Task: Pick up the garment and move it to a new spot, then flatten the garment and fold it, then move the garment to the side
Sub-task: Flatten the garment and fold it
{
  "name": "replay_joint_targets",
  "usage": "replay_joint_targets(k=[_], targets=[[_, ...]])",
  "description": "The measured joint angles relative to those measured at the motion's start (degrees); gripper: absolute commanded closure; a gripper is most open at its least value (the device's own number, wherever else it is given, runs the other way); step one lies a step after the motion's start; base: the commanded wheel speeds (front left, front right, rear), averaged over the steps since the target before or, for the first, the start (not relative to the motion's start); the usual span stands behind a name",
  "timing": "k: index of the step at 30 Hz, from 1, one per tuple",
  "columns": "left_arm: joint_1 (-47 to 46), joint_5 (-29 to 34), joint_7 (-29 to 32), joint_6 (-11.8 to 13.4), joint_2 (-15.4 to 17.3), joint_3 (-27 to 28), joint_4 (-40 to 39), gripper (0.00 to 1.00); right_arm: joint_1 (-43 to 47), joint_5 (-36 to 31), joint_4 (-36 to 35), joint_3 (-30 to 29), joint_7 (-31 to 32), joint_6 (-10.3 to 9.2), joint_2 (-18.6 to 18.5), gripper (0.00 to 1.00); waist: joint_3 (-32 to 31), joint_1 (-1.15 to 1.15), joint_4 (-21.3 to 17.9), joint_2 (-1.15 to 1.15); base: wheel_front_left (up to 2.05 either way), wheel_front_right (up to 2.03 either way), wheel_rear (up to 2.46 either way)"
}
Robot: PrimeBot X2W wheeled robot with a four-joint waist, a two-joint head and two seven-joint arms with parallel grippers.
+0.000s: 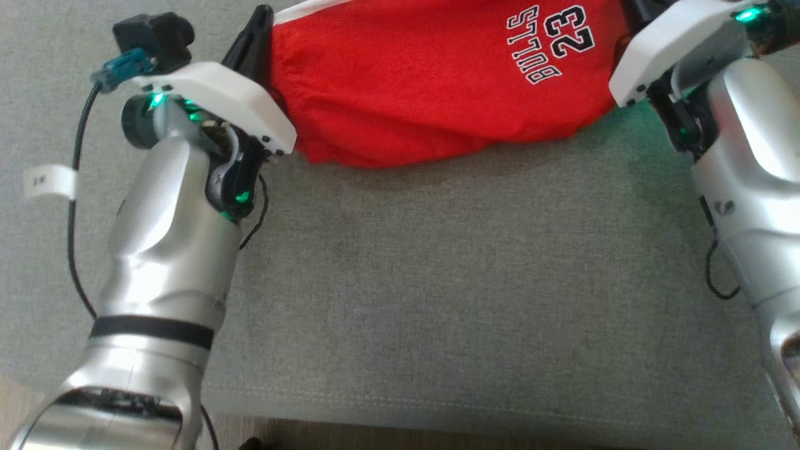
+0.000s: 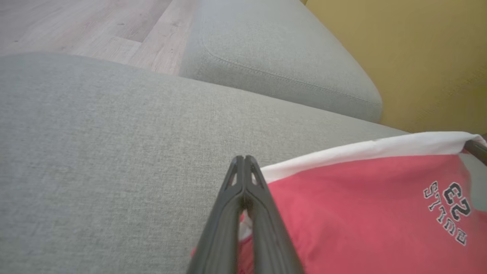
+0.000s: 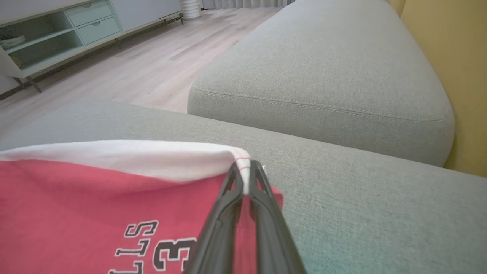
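**Q:** What does the head view give, largest part first?

**A:** A grey sofa seat [image 1: 437, 281] spans the frame. Over its far part a red garment [image 1: 425, 81] is stretched sideways between two silver arms [image 1: 169, 250], its lower fold sagging above a shadow. Whether that fold touches the seat cannot be told. The print [image 1: 556, 44], "BULLS 23", sits near the right arm.

**Q:** What do the wrist views add?

**A:** The surroundings: a second cushion [image 3: 323, 68] beyond the seat, a wooden floor [image 3: 144, 72] and a yellow wall [image 2: 418, 57]. The right wrist view also takes in a pale cabinet [image 3: 57, 34].

**Q:** And the grip itself?

**A:** The left gripper [image 2: 244, 160] has its jaws clenched, with pale cloth from the garment's far left corner caught between the fingers. The right gripper [image 3: 247, 167] is likewise clamped, pinching the end of the white band [image 3: 125, 156] at its tips. That band runs along the garment's top edge.
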Motion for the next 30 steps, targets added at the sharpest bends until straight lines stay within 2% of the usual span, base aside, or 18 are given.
replay_joint_targets(k=[1,2,3,4,11,14,17,21,25,30], targets=[[-0.9,-0.37,-0.45,-0.12,-0.13,-0.58,1.71,1.0,-0.83,0.27,1.49,0.69,-0.74,0.0,0.16,0.67,0.19,0.0,0.11,0.0,0.0,0.0,0.0],[-1.62,-0.75,-1.13,-0.53,-0.24,-0.98,3.14,0.78,-1.53,0.56,2.91,1.31,-1.72,0.0,0.34,0.25,0.36,0.0,0.22,0.0,0.0,0.0,0.0],[-2.25,-1.13,-1.76,-0.86,-0.34,-1.35,4.41,0.64,-2.03,0.92,4.1,1.78,-3.07,0.0,0.52,0.0,0.49,0.01,0.32,0.0,0.0,0.0,0.0],[-2.76,-1.47,-2.53,-1.0,-0.36,-1.74,5.64,0.0,-2.43,1.24,5.28,2.16,-4.38,0.0,0.78,0.0,0.57,0.0,0.39,0.0,0.0,0.0,0.0],[-3.26,-1.03,-8.06,-1.4,-0.45,-4.97,9.28,0.0,-2.61,2.38,9.28,4.2,-12.89,0.0,1.68,0.0,0.04,0.0,0.4,0.0,0.0,0.0,0.0],[-2.84,0.53,-9.82,0.34,-0.4,-5.02,7.65,0.0,-2.15,2.11,8.37,4.38,-14.72,0.0,1.58,0.0,-0.61,0.0,0.11,0.0,0.0,0.0,0.0],[-0.47,3.41,-9.85,3.03,-0.24,-4.23,0.53,0.0,0.49,-0.04,4.02,2.29,-15.16,0.0,1.29,0.0,-1.1,0.0,-0.48,0.0,0.0,0.0,0.0],[6.09,8.29,-10.13,6.14,0.08,-0.98,-11.73,0.0,7.31,-4.83,-6.02,-3.72,-15.19,0.0,1.11,0.0,-1.8,0.0,-1.45,0.0,0.0,0.0,0.0],[14.47,10.99,-10.26,6.67,0.42,1.78,-19.89,0.0,16.07,-8.91,-14.17,-9.37,-15.21,0.0,1.97,0.0,-3.16,0.0,-2.45,0.0,0.0,0.0,0.0],[22.22,13.55,-10.26,7.34,0.47,3.32,-27.08,0.0,26.77,-11.67,-21.17,-15.07,-15.21,0.0,5.03,0.0,-5.49,0.0,-3.49,0.0,0.0,0.0,0.0]])
